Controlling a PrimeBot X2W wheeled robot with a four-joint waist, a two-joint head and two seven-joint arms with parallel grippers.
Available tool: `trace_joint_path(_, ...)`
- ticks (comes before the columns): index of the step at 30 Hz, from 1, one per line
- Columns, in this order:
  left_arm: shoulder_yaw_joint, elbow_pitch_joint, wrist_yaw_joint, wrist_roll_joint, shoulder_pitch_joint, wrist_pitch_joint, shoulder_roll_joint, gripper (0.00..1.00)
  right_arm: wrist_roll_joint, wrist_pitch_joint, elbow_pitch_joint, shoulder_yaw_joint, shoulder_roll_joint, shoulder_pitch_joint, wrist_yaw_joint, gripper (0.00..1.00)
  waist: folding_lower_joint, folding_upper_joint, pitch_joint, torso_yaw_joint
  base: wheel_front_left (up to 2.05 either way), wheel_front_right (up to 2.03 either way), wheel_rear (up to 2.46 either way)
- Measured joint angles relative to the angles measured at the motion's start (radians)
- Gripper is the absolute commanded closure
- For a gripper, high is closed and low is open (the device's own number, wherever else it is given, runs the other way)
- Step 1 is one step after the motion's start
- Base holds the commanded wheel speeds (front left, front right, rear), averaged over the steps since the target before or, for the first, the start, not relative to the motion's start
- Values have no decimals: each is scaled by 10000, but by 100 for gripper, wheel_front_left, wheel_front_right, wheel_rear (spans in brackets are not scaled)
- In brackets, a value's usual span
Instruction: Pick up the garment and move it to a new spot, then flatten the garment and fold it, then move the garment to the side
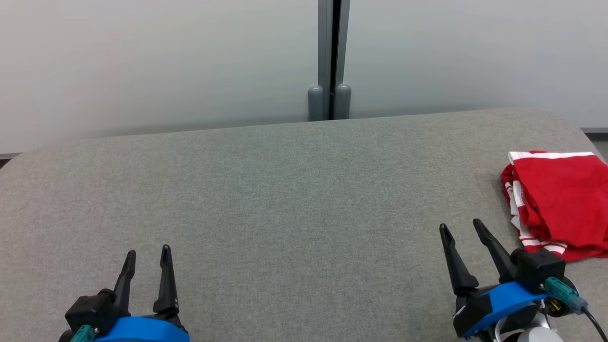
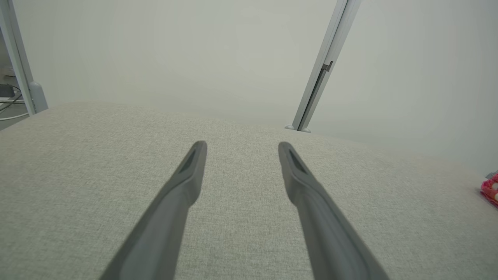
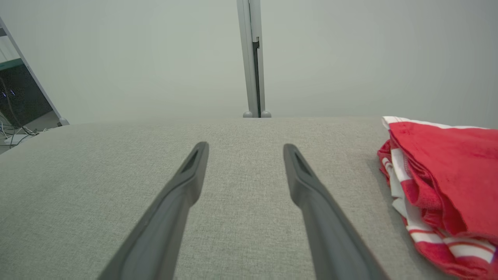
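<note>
Head view: the red-and-white garment [image 1: 560,199] sits bunched in a folded heap at three o'clock on the grey padded surface [image 1: 285,190], right by its edge. Down at seven o'clock, the left gripper [image 1: 148,250] hovers with its claw released, nothing between the fingers. At five o'clock the right gripper [image 1: 460,225] is spread wide too, empty, near the garment but apart from it. A grey post [image 1: 329,57] stands at twelve o'clock.

Left wrist view: fingers parted over bare grey cloth, and a sliver of the garment [image 2: 491,190] peeks in at three o'clock.

Right wrist view: jaws apart, holding nothing, with the garment [image 3: 447,167] lying at four o'clock, clear of the fingers.
</note>
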Motion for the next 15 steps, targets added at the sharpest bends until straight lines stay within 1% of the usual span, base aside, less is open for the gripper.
trace_joint_path(13,-59,309,-44,128,-107,-2,109,0,-19,-84,180,82,96,89,0,0,0,0,33,-5,0,0,0)
trace_joint_path(14,-73,339,-44,130,-109,4,86,100,-10,-82,224,81,102,93,0,100,0,0,36,-2,0,0,0)
trace_joint_path(15,-82,405,-44,109,-64,13,38,100,0,-81,314,88,107,109,0,100,0,0,37,-2,0,0,0)
